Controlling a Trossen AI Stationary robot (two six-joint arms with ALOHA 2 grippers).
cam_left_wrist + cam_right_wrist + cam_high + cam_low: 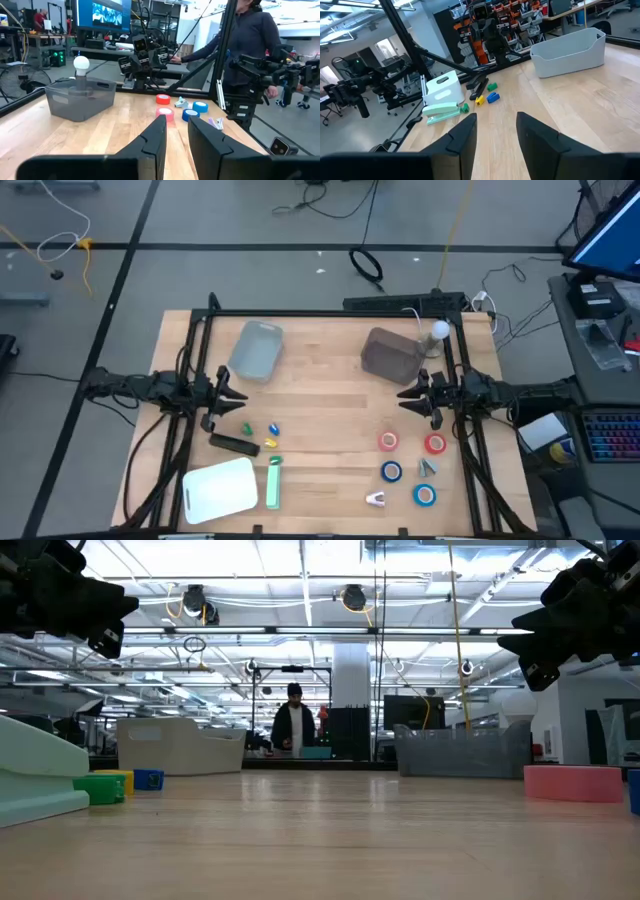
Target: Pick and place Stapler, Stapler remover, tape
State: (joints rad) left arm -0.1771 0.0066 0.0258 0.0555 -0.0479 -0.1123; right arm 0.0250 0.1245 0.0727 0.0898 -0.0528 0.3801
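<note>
**Both pincers parted and empty over the counter**

Left pincer (232, 395) hangs above the left side of the counter (320, 410), its fingers (152, 142) a little apart with nothing between them. Right pincer (412, 396) sits across from it over the right side, also parted and holding nothing; I see bare wood through the gap in its wrist view.

From above, I find the tape at the near right: one red roll (388, 442) and a second red roll (435, 445) side by side, with one blue roll (391, 471) and another blue roll (425, 495) nearer to me. Two small staple removers lie among them, one (428, 468) between the rolls and one (376, 499) near the counter's front edge.

On the near left I see a black stapler (234, 444), a pale green stapler (274, 483) beside a white bin (220, 488), and small green (247, 429), blue (273, 428) and yellow (270, 441) pieces just by the black one.

Far left stands a light grey bin (256, 348); far right a dark grey bin (390, 354), with a white bulb (439, 331) beside it. A person (294, 726) stands in the room beyond.
</note>
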